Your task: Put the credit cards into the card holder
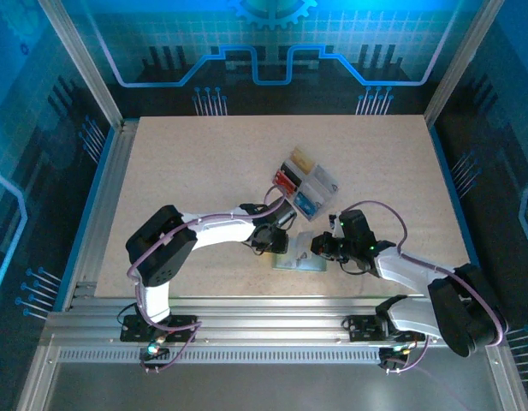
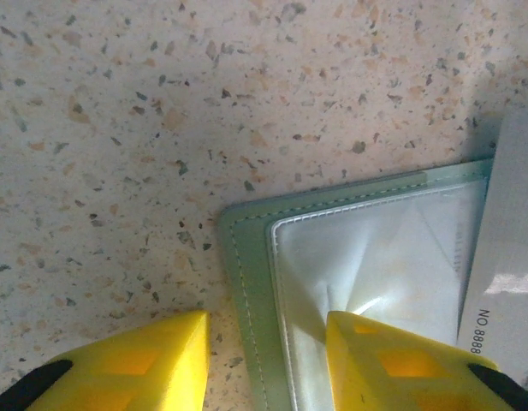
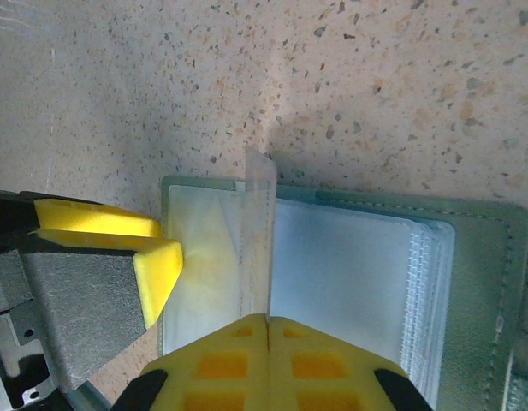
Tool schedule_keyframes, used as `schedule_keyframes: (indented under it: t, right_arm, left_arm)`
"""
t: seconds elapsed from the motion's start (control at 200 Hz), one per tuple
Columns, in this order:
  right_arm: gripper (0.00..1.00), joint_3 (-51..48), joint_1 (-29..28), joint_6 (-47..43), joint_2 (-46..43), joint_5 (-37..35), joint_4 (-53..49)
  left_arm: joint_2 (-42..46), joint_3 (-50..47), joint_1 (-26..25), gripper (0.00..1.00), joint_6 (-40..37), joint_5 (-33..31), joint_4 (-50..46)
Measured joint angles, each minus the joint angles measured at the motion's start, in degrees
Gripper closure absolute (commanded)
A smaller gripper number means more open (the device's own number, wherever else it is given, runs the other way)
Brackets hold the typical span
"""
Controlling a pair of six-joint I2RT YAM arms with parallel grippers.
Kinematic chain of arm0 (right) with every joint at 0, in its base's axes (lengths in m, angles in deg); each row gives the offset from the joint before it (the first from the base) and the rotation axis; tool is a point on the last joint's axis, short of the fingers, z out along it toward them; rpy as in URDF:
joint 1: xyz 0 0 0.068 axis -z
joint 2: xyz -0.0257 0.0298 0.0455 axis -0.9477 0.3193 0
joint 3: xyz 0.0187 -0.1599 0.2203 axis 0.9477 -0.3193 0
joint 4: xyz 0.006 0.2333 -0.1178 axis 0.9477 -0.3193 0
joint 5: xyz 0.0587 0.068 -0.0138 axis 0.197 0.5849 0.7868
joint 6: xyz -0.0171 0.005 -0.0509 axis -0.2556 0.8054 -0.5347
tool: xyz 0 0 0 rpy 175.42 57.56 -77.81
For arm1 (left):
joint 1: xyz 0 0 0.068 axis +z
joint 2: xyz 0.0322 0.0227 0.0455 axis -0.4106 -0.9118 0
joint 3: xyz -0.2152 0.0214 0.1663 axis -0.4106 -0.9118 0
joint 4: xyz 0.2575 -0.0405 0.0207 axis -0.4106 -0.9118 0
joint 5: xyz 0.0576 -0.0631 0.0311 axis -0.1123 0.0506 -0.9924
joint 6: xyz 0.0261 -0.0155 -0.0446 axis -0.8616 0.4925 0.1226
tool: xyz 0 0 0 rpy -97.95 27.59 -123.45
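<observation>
The card holder [image 1: 299, 259] lies open on the table near the front, sage-green [image 3: 495, 257] with clear sleeves inside. My right gripper [image 3: 269, 318] is shut on a pale grey card, holding it upright and edge-on. My left gripper [image 2: 268, 342] is open and straddles the card holder's left border [image 2: 246, 257]: one finger over the table, the other on a clear pocket [image 2: 375, 248]. That right finger [image 3: 157, 265] shows touching the left pocket. The pale grey card [image 2: 503, 257] with printed numbers stands at the right edge. More credit cards [image 1: 296, 171] sit in stacks behind.
A clear compartmented tray [image 1: 325, 184] holding the card stacks lies just behind the card holder, mid-table. Both arms [image 1: 221, 227] [image 1: 400, 265] converge at the front centre. Metal rails [image 1: 246, 317] run along the near edge, and frame posts stand at the table's corners.
</observation>
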Motion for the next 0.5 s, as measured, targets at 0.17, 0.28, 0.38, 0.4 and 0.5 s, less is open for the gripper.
schedule_keyframes:
  t: [0.17, 0.28, 0.38, 0.4, 0.5]
  right_arm:
    - [1.00, 0.0, 0.0, 0.6, 1.1, 0.6, 0.5]
    - [1.00, 0.0, 0.0, 0.9, 2.1, 0.8, 0.7]
    - [1.00, 0.0, 0.0, 1.4, 2.8, 1.0, 1.4]
    - [1.00, 0.0, 0.0, 1.5, 3.0, 1.2, 1.7]
    - [1.00, 0.0, 0.0, 1.9, 3.8, 1.2, 2.4]
  left_arm:
    - [0.4, -0.9, 0.0, 0.63, 0.3, -0.3, 1.0]
    - [0.7, -1.4, -0.1, 0.65, 0.5, -0.4, 1.6]
    - [0.9, -1.7, -0.1, 0.67, 1.0, -0.6, 1.9]
    - [0.9, -1.7, -0.2, 0.68, 1.1, -0.7, 1.9]
    - [1.1, -2.1, -0.3, 0.69, 1.8, -1.0, 2.5]
